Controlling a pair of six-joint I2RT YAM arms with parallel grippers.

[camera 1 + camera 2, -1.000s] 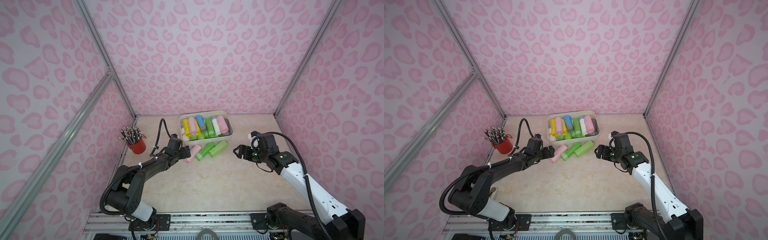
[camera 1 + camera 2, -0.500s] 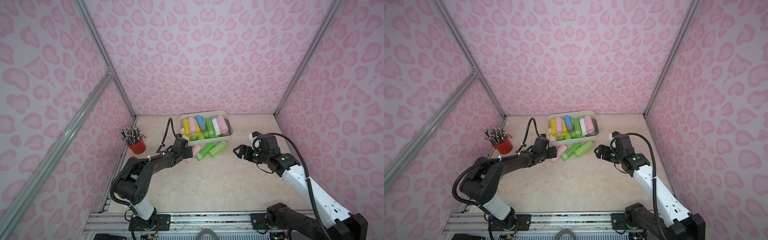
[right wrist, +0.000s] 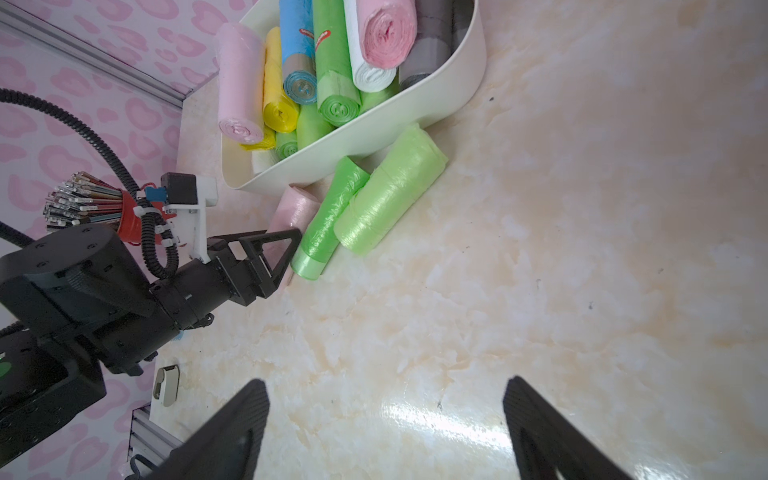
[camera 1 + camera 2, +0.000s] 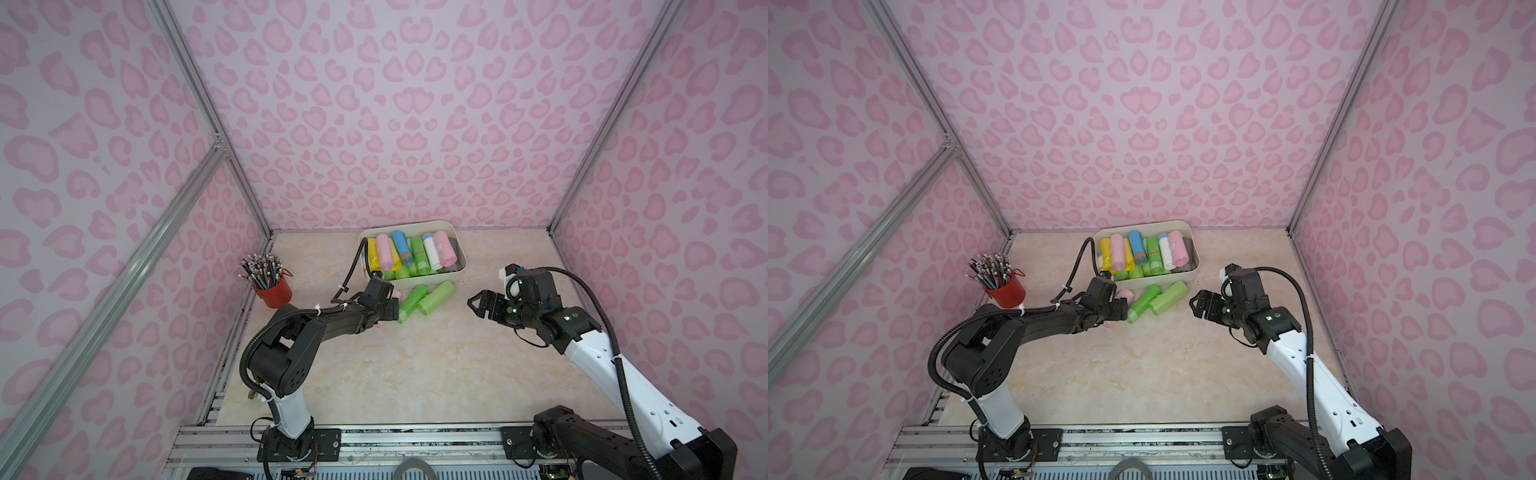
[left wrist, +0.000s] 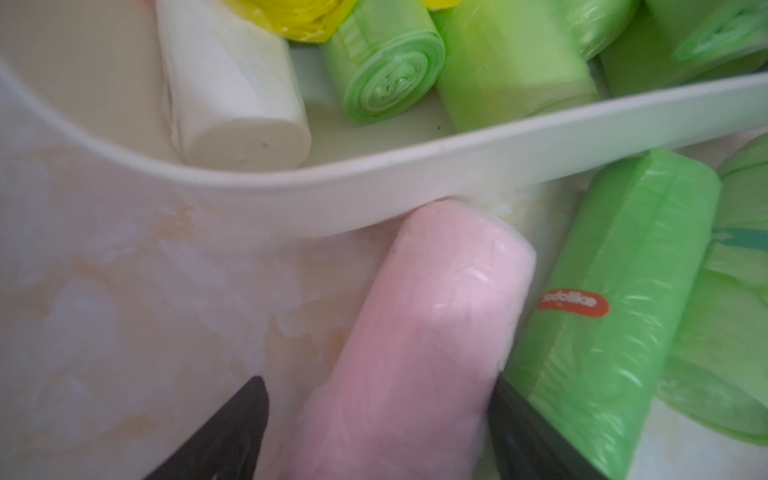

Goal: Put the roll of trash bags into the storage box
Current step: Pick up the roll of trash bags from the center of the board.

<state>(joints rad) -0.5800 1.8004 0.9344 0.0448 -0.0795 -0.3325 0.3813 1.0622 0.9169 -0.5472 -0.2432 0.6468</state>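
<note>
3 rolls outside the storage box (image 4: 440,277): a pink roll (image 5: 415,332), a dark green roll (image 5: 615,332) and a light green roll (image 3: 386,199) lie side by side on the table (image 4: 415,365), pink leftmost, far ends at the box's near wall.
Box contents: pink, yellow, blue, green, white and grey rolls.
Left gripper (image 5: 376,395): open, astride the pink roll's near half; 1 finger wedged between pink and dark green, the other clear of the roll.
Pink roll: flat on the table, by the box's near-left corner.
Right gripper (image 3: 386,384): open, empty, above bare table right of the light green roll.
Red cup (image 4: 274,291): pencils, left of the box.
</note>
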